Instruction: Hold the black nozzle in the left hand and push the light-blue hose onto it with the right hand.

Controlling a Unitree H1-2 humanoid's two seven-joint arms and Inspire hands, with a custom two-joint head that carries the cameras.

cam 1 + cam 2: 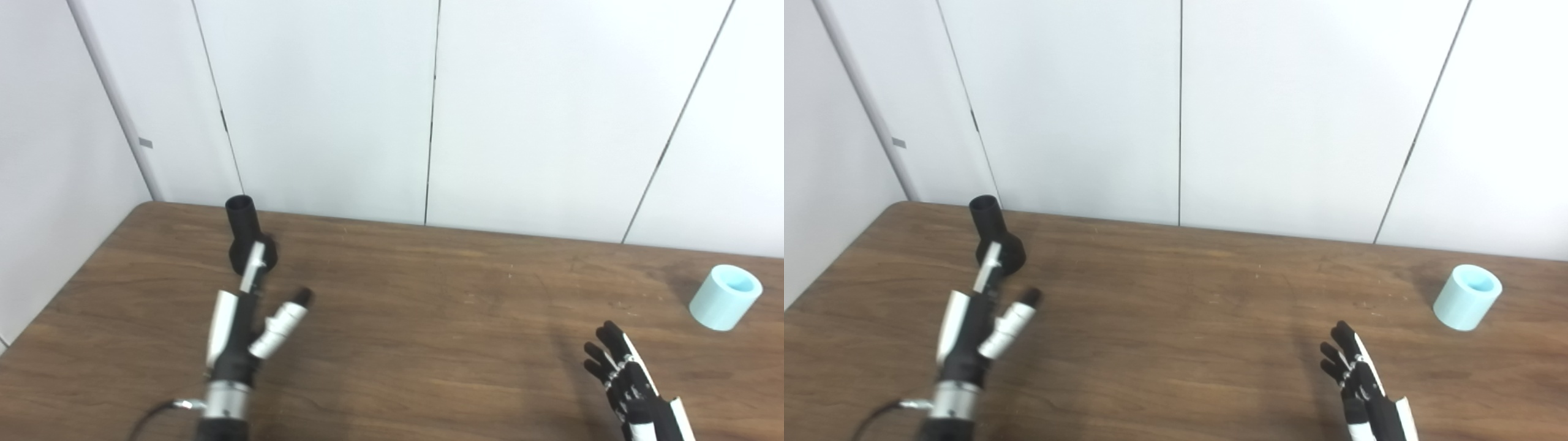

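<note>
Wooden table [429,343]: one. Left hand [245,324]: fingers spread, holding nothing, fingertips overlapping the nozzle base in view; contact cannot be told. Right hand [1356,380]: released, empty, near the front edge. One light-blue hose [726,297], a short hollow cylinder, far right, well apart from that hand. One black nozzle [248,236], upright, flared base, back left

Black nozzle [248,236]; light-blue hose [726,297]; brown wood-grain table [429,318]; white wall [343,104].
</note>
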